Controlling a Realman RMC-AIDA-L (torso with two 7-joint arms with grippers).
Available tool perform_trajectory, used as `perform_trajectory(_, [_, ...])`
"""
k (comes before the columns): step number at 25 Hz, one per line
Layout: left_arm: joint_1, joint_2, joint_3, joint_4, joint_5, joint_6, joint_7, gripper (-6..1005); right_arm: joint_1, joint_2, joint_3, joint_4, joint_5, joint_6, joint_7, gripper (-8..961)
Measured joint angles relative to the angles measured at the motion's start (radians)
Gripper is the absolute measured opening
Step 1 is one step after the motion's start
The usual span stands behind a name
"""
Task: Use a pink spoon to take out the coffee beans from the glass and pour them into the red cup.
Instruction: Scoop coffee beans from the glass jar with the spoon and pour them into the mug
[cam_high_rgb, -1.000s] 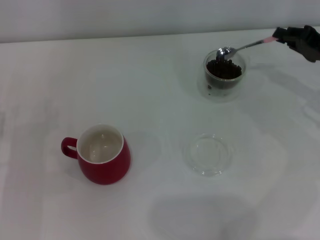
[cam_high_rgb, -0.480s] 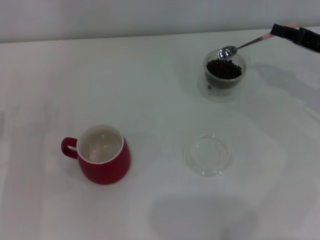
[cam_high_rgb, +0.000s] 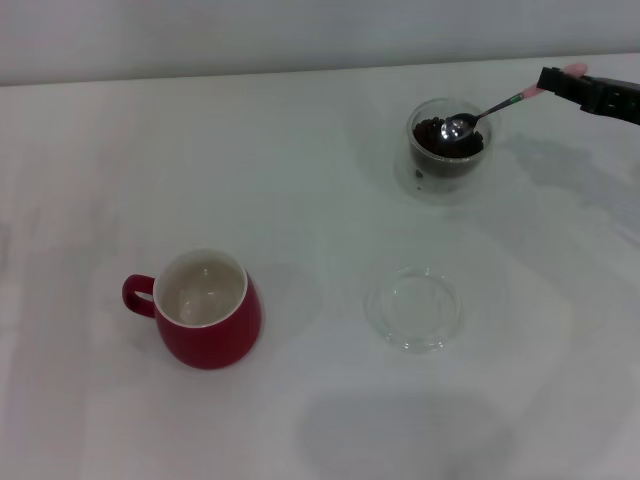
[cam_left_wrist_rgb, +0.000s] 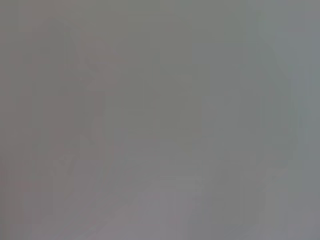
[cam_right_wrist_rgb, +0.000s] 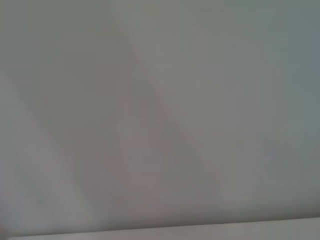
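The glass (cam_high_rgb: 447, 152) stands at the back right of the table with dark coffee beans (cam_high_rgb: 432, 137) inside. My right gripper (cam_high_rgb: 562, 80), at the far right edge of the head view, is shut on the pink handle of the pink spoon (cam_high_rgb: 487, 108). The spoon slants down to the left, and its silver bowl sits in the glass on top of the beans. The red cup (cam_high_rgb: 207, 308) stands at the front left, handle to the left, its white inside bare. My left gripper does not show. Both wrist views show only blank grey surface.
A flat clear round saucer (cam_high_rgb: 414, 308) lies on the white table (cam_high_rgb: 300, 170) in front of the glass, to the right of the red cup. The table's far edge meets a pale wall at the back.
The spoon's bowl has dropped from the glass's far rim down into the beans. My right gripper has shifted slightly and tilted the handle up.
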Motion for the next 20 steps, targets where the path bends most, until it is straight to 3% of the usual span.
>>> perform_trajectory(20, [-0.001, -0.002, 0.000, 0.006, 0.005, 0.000, -0.002, 727, 0.023, -0.012, -0.002, 0.001, -0.112, -0.039, 0.160, 218])
